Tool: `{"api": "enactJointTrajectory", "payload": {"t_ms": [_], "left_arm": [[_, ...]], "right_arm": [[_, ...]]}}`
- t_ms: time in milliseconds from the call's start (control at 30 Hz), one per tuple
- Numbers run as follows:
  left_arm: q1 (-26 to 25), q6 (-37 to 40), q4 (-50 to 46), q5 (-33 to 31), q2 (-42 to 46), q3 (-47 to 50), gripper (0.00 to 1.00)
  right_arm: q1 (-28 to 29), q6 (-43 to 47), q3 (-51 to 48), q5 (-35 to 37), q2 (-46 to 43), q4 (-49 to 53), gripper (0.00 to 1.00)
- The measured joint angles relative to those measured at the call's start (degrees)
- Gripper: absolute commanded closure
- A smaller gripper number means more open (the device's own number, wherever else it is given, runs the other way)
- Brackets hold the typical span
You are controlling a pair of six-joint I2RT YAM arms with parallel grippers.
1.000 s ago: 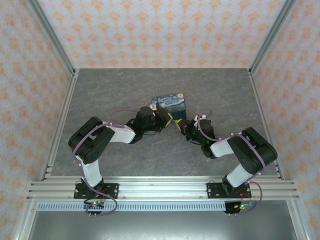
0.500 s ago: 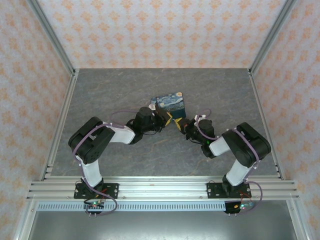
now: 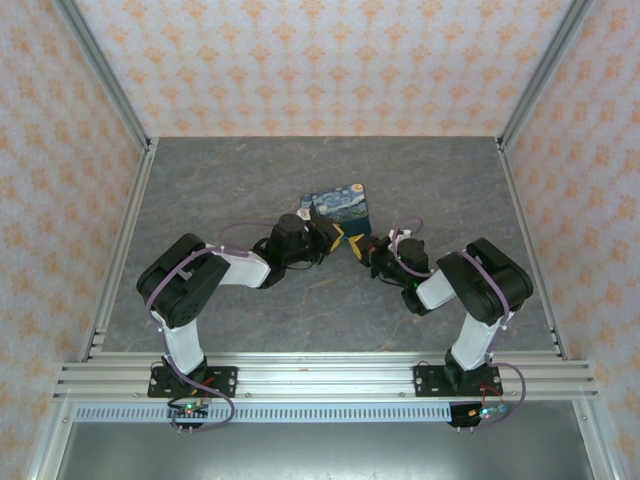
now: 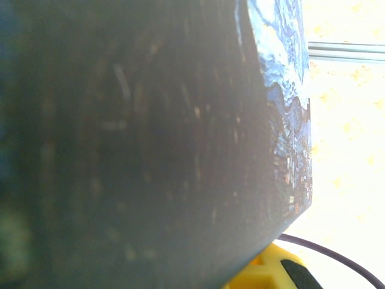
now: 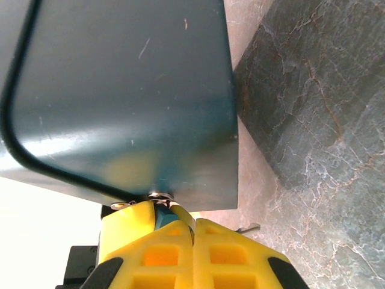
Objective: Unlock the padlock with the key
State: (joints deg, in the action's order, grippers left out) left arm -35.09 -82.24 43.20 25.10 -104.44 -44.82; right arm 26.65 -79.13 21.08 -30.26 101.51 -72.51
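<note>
Print of a swirling blue night sky covered the top of the box mid-tabletop, seen from above. The left end effector pressed at its near-left corner and the right end effector sat just beside its near edge, the two tips close together. How far the left one gaped, I couldn't tell.

The left wrist camera sat tight against the box's dark, scuffed side, with the print along the right and a yellow finger below.

The right wrist camera caught more. Its yellow fingers were closed on a silvery metal piece touching the box's teal lower edge; whether it was the key or part of the padlock, I couldn't tell.
</note>
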Motion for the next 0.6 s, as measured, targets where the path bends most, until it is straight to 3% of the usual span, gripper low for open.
{"api": "enactJointTrajectory", "payload": {"t_ms": [600], "left_arm": [[0.0,0.0,0.2,-2.8,0.0,0.0,1.0]], "right_arm": [[-0.5,-3.2,3.2,-1.9,4.5,-3.0,1.0]]}}
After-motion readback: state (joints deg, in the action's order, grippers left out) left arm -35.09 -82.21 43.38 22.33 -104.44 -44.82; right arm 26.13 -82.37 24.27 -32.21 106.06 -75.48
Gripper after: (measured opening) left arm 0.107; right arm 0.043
